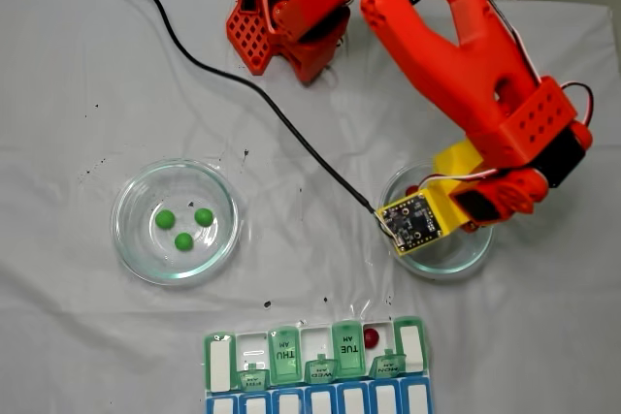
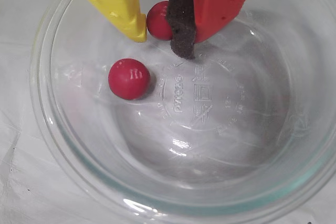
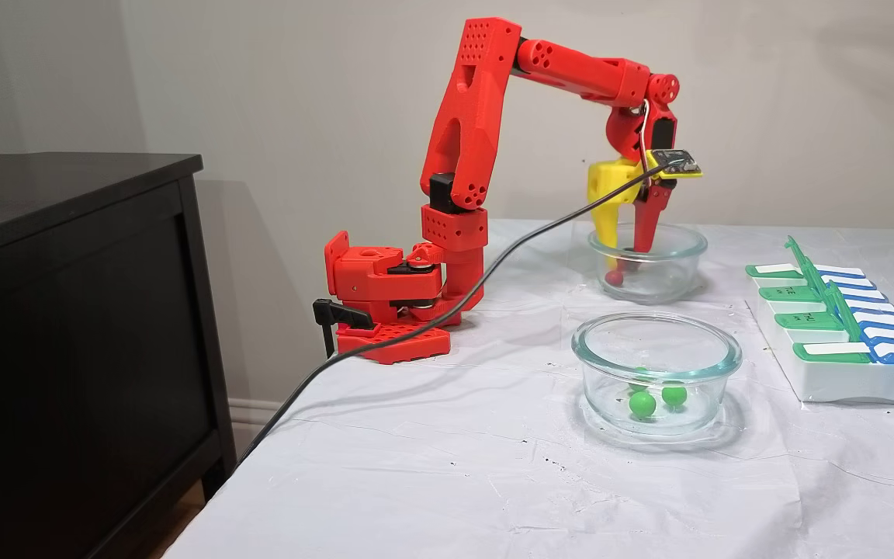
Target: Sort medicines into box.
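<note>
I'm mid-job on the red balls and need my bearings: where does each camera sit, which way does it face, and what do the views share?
A fixed view: overhead, looking down; arm and gripper over the bowl, pill organizer below.
Wrist view: on the gripper, looking into the bowl; both fingers flank a red ball.
A fixed view: table-level from the side, whole arm.
Shared: the bowl with red balls.

Overhead, side (perhaps low), wrist close-up.

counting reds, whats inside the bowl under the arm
Two red balls show in the bowl: one loose, one between the end effector fingers. The fingers may hide more.
</note>
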You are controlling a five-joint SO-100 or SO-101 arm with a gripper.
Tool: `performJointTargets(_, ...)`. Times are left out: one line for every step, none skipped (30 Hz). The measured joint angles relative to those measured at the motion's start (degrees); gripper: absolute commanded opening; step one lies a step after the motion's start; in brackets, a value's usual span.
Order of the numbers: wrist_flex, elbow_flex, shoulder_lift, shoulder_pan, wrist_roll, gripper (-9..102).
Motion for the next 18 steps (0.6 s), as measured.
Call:
performJointTargets(0.0, 0.0, 0.44, 0.44, -0.18, 0)
performJointTargets(0.0, 0.0, 0.88, 0.97, -0.35, 0)
performJointTargets(0.0, 0.0, 1.23, 1.41, -0.44, 0)
performJointTargets(0.35, -0.35, 1.76, 2.11, -0.7, 0)
performJointTargets(0.7, -0.79, 2.02, 2.64, -0.88, 0)
performJointTargets(1.23, -1.58, 2.55, 3.34, -1.32, 0)
performJointTargets(1.41, -2.11, 2.9, 3.78, -1.58, 0)
performJointTargets(1.41, -2.72, 3.43, 4.48, -1.76, 0)
performJointTargets(1.49, -3.69, 4.04, 5.36, -2.37, 0)
performJointTargets(1.49, -4.39, 4.57, 5.98, -2.81, 0)
performJointTargets(1.49, -5.01, 5.1, 6.5, -3.08, 0)
performJointTargets(1.58, -5.89, 5.8, 7.29, -3.6, 0)
performJointTargets(1.85, -6.77, 6.33, 8.0, -4.04, 0)
performJointTargets(2.11, -7.65, 6.86, 8.7, -4.48, 0)
performJointTargets(2.37, -8.61, 7.47, 9.58, -5.1, 0)
performJointTargets(2.46, -9.23, 7.82, 10.2, -5.45, 0)
performJointTargets(2.46, -9.84, 8.17, 11.07, -5.98, 0)
performJointTargets(2.46, -10.81, 8.61, 12.22, -6.68, 0)
